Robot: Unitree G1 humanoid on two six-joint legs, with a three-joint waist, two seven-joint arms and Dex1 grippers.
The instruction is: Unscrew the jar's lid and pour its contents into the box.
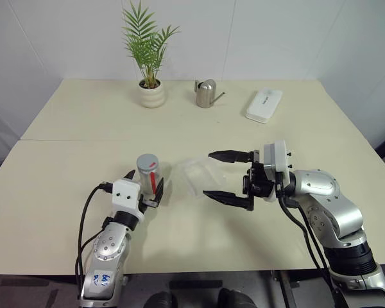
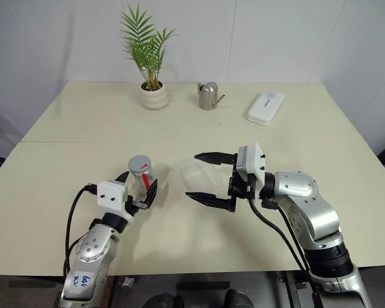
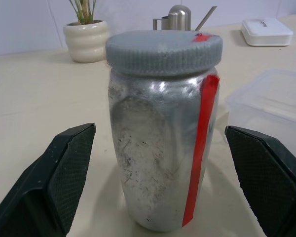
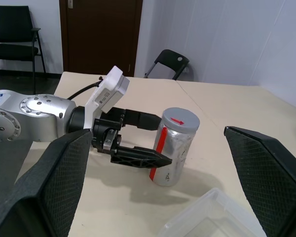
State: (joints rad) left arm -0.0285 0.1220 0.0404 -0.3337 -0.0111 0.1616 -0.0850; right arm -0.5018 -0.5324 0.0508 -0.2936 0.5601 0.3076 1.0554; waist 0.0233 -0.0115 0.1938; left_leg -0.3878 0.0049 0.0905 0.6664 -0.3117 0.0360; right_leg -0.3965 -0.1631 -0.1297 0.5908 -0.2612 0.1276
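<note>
While both tools gape wide, the light, slick jar (image 3: 163, 148) wants the left tool (image 1: 144, 190) gripping its body below the lid (image 3: 164, 51), the right tool (image 1: 226, 176) empty.

grey lid (image 3: 164, 52), red-striped jar (image 3: 163, 153)

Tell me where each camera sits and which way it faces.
Left and right eye views: on the head, looking forward and down over the table; both arms show, plus plant, watering can and white case.
Left wrist view: between the open left pincer, facing the jar and its lid.
Right wrist view: between the open right pincer, facing the left pincer and the jar.
Shared: jar and box.
</note>
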